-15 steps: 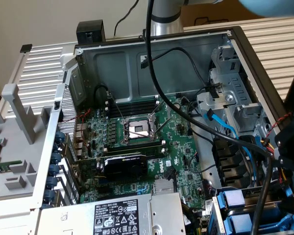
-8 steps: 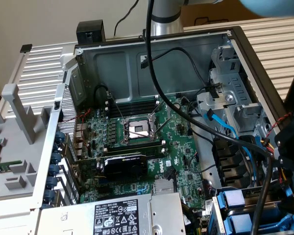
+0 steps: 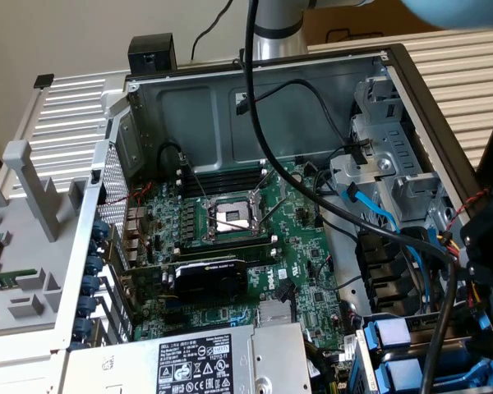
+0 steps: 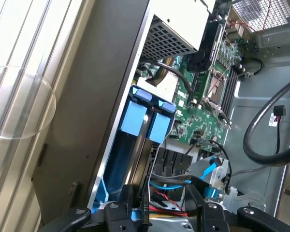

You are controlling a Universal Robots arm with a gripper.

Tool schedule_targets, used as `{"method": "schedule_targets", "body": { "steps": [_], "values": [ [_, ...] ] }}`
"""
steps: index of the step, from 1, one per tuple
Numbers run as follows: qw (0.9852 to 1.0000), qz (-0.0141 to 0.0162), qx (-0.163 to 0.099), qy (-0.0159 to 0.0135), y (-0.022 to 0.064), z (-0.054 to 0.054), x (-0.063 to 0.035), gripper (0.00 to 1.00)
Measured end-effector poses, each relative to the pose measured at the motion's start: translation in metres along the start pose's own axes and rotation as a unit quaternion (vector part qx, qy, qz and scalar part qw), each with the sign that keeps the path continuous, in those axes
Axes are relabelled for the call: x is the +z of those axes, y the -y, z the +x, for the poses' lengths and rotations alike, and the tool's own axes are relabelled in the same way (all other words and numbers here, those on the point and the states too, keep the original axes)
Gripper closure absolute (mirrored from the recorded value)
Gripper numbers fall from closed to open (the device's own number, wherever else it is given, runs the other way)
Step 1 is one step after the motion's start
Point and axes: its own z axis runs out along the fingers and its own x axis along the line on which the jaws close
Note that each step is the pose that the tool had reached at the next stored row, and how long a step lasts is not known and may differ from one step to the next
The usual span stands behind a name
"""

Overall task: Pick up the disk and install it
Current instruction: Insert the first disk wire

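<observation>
Exterior view is showing the PC case (image 3: 411, 90) lying open. The motherboard (image 3: 255, 246) is facing the camera, with the bare CPU socket (image 3: 232, 215) sitting in the middle and the labelled power supply (image 3: 197, 361) running along the bottom edge. Just to the exterior view's right of the power supply, the drive bay (image 3: 363, 361) is holding blue-fronted carriers (image 3: 390, 336) side by side.

Wrist view is looking down that same bay. The disk (image 4: 134, 118) is sitting on edge in its blue carrier, right against the dark case wall (image 4: 87, 121). A second blue carrier (image 4: 160, 126) is standing just beside it on the motherboard side. The silver body is hiding in the slot, so I'm only going by the blue frame here.

The gripper (image 4: 159, 215) is hanging close over the near end of the bay. Its black fingers (image 4: 125, 212) are standing spread wide and gripping nothing, with red and blue cables (image 4: 166, 207) showing through the gap. I can't tell whether a finger is touching the carrier. A thick black cable (image 4: 261, 140) is looping over the inside of the case.
</observation>
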Motion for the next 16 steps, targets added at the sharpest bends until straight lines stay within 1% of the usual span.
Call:
{"method": "schedule_targets", "body": {
  "steps": [12, 14, 15, 16],
  "values": [
    [1.0000, -0.0006, 0.000, 0.0002, 0.0000, 0.0000, 0.0000, 0.45],
    [1.0000, -0.0006, 0.000, 0.0002, 0.0000, 0.0000, 0.0000, 0.43],
    [1.0000, -0.0006, 0.000, 0.0002, 0.0000, 0.0000, 0.0000, 0.37],
    [1.0000, -0.0006, 0.000, 0.0002, 0.0000, 0.0000, 0.0000, 0.37]
  ]
}}
